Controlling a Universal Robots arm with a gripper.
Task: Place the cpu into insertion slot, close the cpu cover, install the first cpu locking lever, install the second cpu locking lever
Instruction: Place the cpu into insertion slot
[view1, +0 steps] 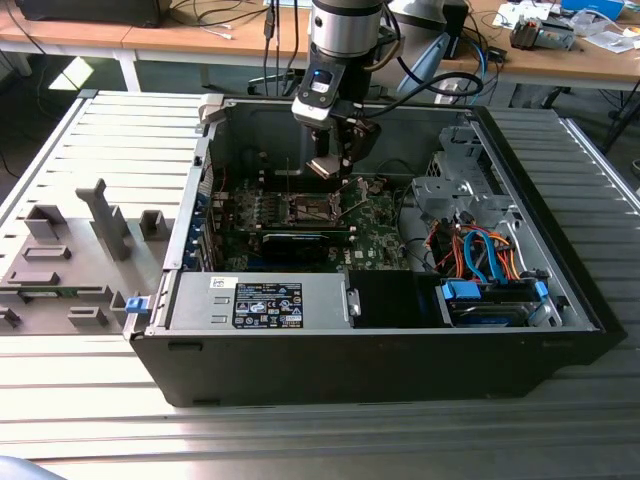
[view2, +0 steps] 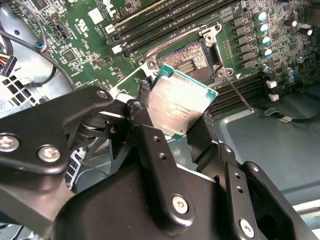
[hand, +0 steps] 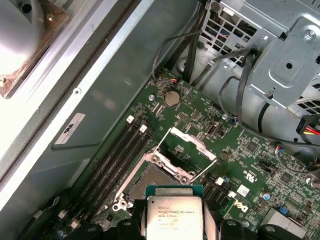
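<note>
The gripper (view2: 172, 114) is closed on the cpu (view2: 184, 102) and holds it by two opposite edges. The cpu hangs tilted over the motherboard (hand: 250, 165) inside the computer case (view1: 300, 350), just above the insertion slot (hand: 150, 183) and apart from it. The slot lies uncovered; the cpu cover (hand: 191, 141) stands raised beside it.

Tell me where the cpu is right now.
In the second wrist view the cpu is clamped in the gripper, held clear of the motherboard, close to the open insertion slot between the memory slots.
</note>
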